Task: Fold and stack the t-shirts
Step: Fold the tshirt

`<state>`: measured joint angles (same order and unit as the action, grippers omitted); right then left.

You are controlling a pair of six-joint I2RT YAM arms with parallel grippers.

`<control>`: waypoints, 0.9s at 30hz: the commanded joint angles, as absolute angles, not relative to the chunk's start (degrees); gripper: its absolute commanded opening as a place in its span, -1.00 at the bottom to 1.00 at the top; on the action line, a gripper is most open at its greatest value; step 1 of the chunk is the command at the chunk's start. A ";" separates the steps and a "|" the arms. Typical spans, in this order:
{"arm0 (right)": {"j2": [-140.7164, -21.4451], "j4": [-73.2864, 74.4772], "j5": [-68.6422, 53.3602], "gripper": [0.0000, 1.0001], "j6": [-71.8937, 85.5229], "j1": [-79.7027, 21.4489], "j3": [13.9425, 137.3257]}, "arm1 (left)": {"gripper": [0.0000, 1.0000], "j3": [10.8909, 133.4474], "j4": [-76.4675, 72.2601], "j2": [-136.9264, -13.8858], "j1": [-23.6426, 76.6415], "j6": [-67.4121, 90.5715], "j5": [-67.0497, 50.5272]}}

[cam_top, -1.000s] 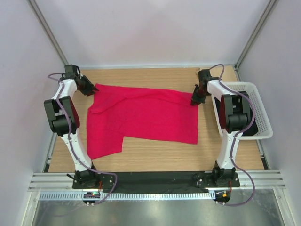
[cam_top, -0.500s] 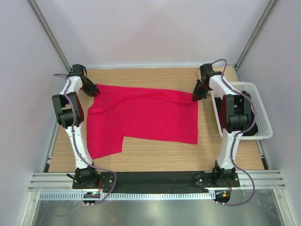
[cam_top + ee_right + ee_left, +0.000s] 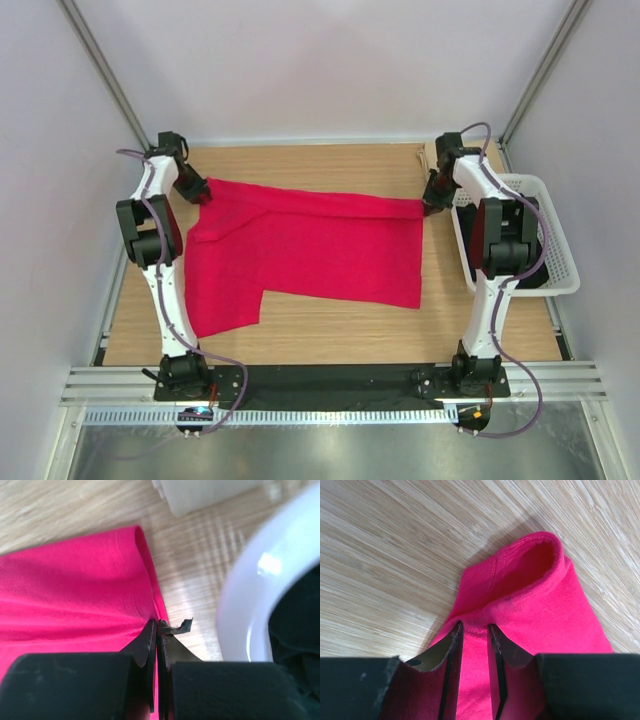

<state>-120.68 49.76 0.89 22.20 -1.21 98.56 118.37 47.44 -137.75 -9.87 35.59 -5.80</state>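
1. Plain pale walls, metal corner posts. The desk [image 3: 330,325] is light wood-grain, matte and flat.
2. One crimson t-shirt [image 3: 320,245] lies spread across the middle of the desk. Its far edge runs in a nearly straight line between the two arms. The outline is an L: the main body is a wide slab, with one flap reaching toward the near edge on the left.
3. Left jaws: narrow gap over the red cloth, not yet closed on it, at the far-left corner. Just beyond them the sleeve [image 3: 535,562] stands open as a short tube with a stitched hem.
4. Right jaws: pressed fully together on the far-right corner of the shirt, right at its edge. The white plastic basket [image 3: 555,230] sits just beside that grip. There is something dark inside it, but I can't tell what.
5. Material: thin soft knit with no stiffness. Faint creases fan out from the right pinch, so the cloth is under light tension there. It should drape and sag as soon as it is lifted.
6. Step, my read: only the far-right corner is gripped and the shirt is being drawn flat, ready for a fold. No folded stack is visible.
7. The next move probably needs the right jaws to open and let go, with the far edge staying where it is. If one side leads, the fold line skews. The right arm [image 3: 495,240] has little clearance from the basket rim.
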 commanded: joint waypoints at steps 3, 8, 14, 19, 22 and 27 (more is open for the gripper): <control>-123.22 50.36 -1.73 -0.98 19.95 -0.70 101.34 | -0.45 119.09 50.89 -139.22 -9.93 32.96 -2.99; -122.52 48.87 -4.31 -0.96 21.01 -0.70 96.77 | -0.44 119.35 50.89 -136.24 -9.93 32.70 -2.81; -122.08 51.77 -1.50 -0.59 20.83 -0.70 97.82 | -0.35 120.41 51.51 -131.76 -10.02 31.20 -1.06; -122.43 51.24 -0.27 -0.43 20.22 -1.14 103.96 | -0.05 117.35 43.54 -126.49 -10.02 29.62 -5.87; -123.31 50.80 2.20 -0.33 19.43 -1.67 107.30 | -0.01 115.32 38.34 -126.03 -9.93 30.06 -10.88; -126.99 51.07 2.90 -0.27 19.07 -3.25 112.67 | -0.10 117.59 35.33 -131.04 -9.84 34.88 -17.66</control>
